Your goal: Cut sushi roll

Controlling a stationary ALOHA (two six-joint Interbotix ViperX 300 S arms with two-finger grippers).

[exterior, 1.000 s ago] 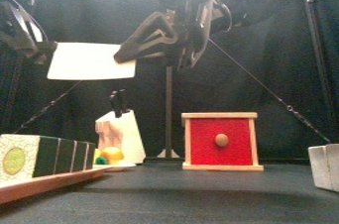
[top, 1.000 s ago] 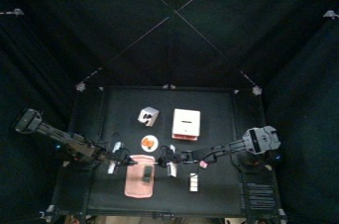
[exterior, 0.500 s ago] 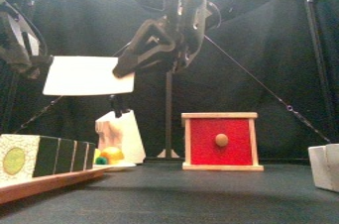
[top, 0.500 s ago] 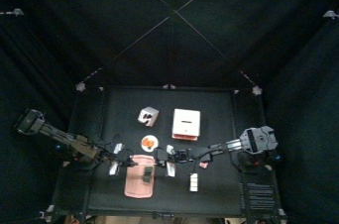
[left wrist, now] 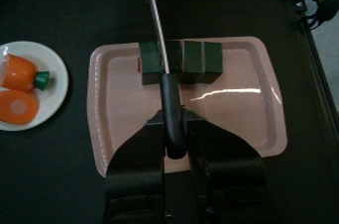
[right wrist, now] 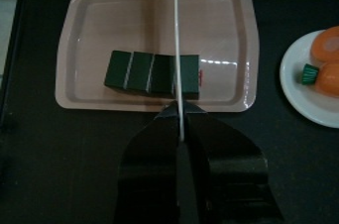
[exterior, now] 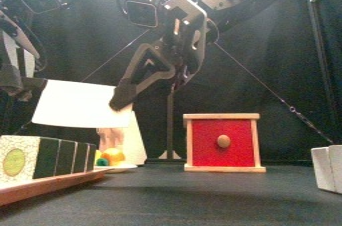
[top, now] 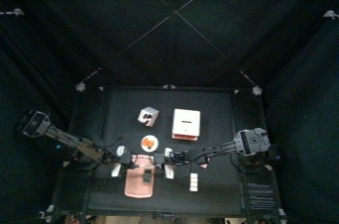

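Observation:
The sushi roll [left wrist: 179, 57], a short dark green log in segments, lies on the pink board [left wrist: 239, 109]. My left gripper [left wrist: 169, 134] is shut on a knife handle, and its thin blade [left wrist: 155, 30] runs edge-on across the roll near one end. My right gripper [right wrist: 176, 121] is shut on the other end of the same knife. In the front view the broad white blade [exterior: 80, 105] hangs just above the roll [exterior: 54, 157]. Whether the blade touches the roll does not show.
A round dish [left wrist: 20, 84] with orange pieces sits beside the board. Behind it stand a red box [exterior: 223, 142] and a pale upright object [exterior: 120, 135]. Small white blocks [top: 193, 180] lie on the right arm's side of the board [top: 139, 183].
In the front view the white blade has come down and tilted, from well above the table to just over the roll. Both arms have dropped lower over the board.

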